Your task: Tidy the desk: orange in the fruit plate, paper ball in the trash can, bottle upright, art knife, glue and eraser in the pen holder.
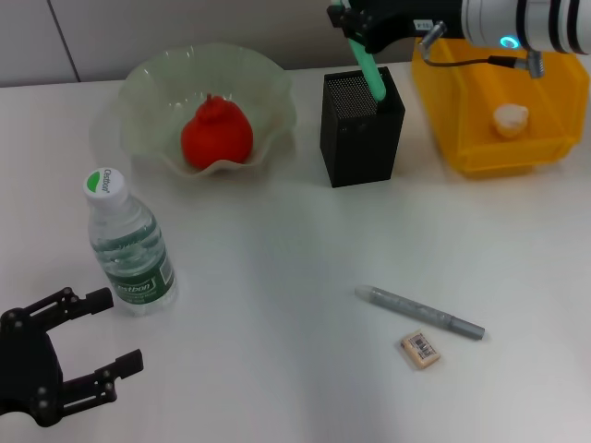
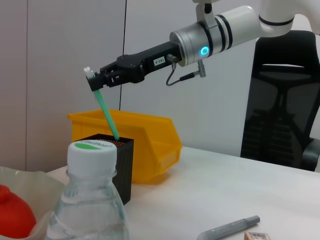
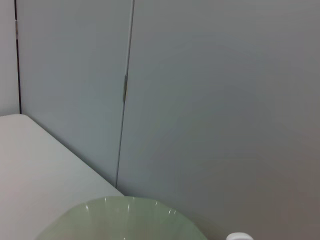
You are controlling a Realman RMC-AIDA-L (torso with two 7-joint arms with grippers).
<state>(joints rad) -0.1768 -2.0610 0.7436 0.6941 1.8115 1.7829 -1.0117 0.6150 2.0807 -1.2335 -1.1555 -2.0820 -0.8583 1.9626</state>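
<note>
Right tool [image 1: 348, 20] is clenched on the green knife [image 1: 369, 66], its tip already down in the holder [image 1: 362, 129]; looks like the drop-in step, so next it just needs to let go; left tool [image 1: 92, 341] sits open near the bottle [image 1: 127, 245].

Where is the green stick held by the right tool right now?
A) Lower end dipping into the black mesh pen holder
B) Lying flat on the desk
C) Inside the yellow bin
A: the right tool grips the green stick by its top, lower end inside the pen holder.
</note>
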